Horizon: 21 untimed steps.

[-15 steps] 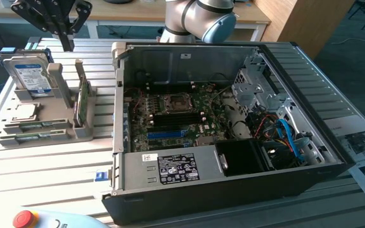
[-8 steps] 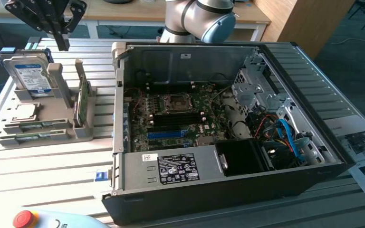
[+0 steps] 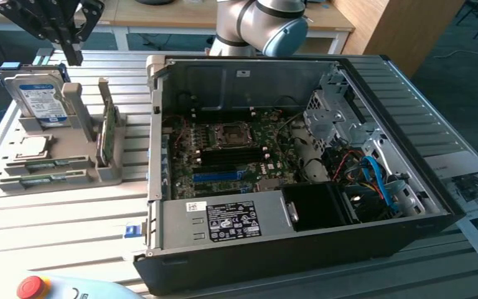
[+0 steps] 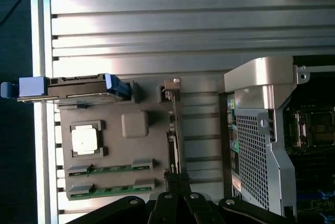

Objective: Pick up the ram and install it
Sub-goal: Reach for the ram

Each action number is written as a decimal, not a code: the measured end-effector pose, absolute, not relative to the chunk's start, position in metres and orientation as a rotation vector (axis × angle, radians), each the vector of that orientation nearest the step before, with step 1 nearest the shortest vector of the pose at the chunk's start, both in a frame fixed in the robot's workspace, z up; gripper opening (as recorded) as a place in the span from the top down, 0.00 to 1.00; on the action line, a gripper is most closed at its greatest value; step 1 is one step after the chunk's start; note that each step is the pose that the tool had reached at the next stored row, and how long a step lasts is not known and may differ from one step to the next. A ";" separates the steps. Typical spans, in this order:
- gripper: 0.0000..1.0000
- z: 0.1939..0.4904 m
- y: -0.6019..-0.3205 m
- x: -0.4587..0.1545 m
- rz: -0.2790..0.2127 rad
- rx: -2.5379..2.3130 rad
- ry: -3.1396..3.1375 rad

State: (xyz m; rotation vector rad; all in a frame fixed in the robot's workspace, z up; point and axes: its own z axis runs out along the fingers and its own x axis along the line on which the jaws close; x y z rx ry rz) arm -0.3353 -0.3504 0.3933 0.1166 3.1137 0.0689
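A slatted metal table (image 3: 56, 218) is filling the scene, with wooden desks showing behind it. The open computer case (image 3: 305, 249) is lying on its side, taking up most of the exterior view's right. Its motherboard (image 3: 231, 156) is facing up, partly shadowed by the case walls. Behind the case the arm (image 3: 264, 22) is rising out of the picture, its upper part cut off.

A grey holder (image 3: 98, 177) is sitting on the exterior view's left, just beside the case. A hard drive (image 3: 42, 99) is standing upright at its far end. A green card (image 3: 107, 134) is standing on edge along the side nearest the case, and a square processor chip (image 3: 33, 146) is lying flat.

The first ram stick (image 3: 52, 164) and the second ram stick (image 3: 44, 181) are lying side by side in the holder's near slots. Grey clips are covering their ends, and their chips are too small to make out.

The gripper (image 3: 74, 59) is hanging above the hard drive, well apart from both sticks. Its body is cut off at the top edge. Its fingers are pressing together with nothing between them. In the wrist view the gripper (image 4: 175, 190) is overlapping the green card's end, and contact cannot be judged there.

A red button (image 3: 32, 285) is peeking in, cut off at the lower edge.
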 end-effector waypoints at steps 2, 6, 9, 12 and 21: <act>0.90 0.393 -0.350 -0.338 0.069 0.117 3.114; 0.90 0.393 -0.348 -0.344 0.069 0.117 3.114; 0.90 0.393 -0.348 -0.349 0.069 0.116 3.114; 0.90 0.393 -0.347 -0.353 0.069 0.116 3.114; 0.90 0.393 -0.343 -0.365 0.069 0.117 3.114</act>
